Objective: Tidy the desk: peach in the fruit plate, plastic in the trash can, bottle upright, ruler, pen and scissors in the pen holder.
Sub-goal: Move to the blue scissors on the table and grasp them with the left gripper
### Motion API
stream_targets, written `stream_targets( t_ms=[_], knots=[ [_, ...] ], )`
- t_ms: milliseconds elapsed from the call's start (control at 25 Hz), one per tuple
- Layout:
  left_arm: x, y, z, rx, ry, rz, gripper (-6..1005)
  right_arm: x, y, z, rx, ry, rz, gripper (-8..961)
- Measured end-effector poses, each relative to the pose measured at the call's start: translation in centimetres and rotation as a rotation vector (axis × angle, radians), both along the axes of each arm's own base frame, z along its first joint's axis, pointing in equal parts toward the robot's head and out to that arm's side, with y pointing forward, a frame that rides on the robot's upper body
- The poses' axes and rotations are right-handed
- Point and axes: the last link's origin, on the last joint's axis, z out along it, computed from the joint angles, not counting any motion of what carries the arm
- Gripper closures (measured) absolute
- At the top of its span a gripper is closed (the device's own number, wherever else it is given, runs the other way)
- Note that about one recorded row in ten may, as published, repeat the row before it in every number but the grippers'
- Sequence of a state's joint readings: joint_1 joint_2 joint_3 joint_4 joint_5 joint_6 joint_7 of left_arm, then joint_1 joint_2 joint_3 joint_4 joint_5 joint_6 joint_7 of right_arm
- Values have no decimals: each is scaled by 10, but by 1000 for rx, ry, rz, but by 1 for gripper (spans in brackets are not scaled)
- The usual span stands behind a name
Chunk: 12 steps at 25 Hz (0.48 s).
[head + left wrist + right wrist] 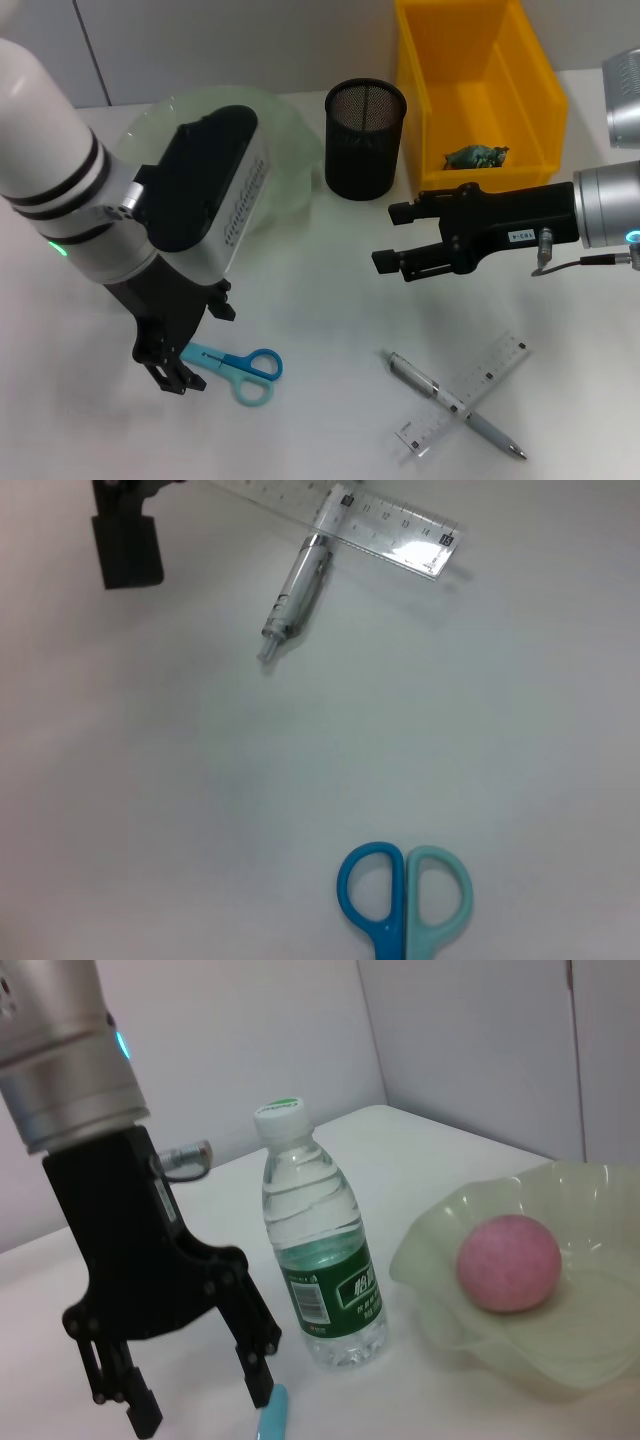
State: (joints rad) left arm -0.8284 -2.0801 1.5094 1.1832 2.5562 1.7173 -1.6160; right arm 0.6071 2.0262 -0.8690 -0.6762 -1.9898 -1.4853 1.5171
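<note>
Left claw (172, 372): we see it low over the worktop (330, 320), fingers spread, nothing between them; tips just beside the blade end of the scissors.
Right claw (395, 238): we see it held above the worktop in front of the trash can, fingers spread, empty.
Scissors (237, 366): flat on worktop, blue + teal handles, blades pointing toward left claw; handles also in left wrist view (404, 898).
Pen (455, 404): lying on worktop on robot's right side, crossed w/ the ruler.
Ruler (463, 395): clear plastic, flat, crossing the pen; we can't tell from head view which lies on top. In left wrist view the ruler (375, 525) overlaps the pen (293, 598).
Pen holder (365, 138): black mesh, upright, between fruit plate and trash can; we can't see its contents.
Fruit plate (290, 125): pale green, wavy rim, partly hidden behind left arm; right wrist view shows plate (470, 1220) w/ peach inside.
Peach (508, 1262): pink, resting in the plate.
Bottle (320, 1250): upright on worktop, white cap, green label, near plate, just beside left claw (195, 1380).
Trash can (480, 90): yellow bin at far right.
Plastic (475, 155): greenish crumpled scrap on bin floor.
</note>
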Motion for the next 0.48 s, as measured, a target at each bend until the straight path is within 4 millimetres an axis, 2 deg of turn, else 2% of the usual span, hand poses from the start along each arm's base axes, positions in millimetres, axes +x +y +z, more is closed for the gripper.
stream_targets(
  t_ms=[480],
  knots=[
    [7, 0, -18, -46, 52, -85, 241, -3, 3, 0, -9, -14, 0, 141]
  ],
)
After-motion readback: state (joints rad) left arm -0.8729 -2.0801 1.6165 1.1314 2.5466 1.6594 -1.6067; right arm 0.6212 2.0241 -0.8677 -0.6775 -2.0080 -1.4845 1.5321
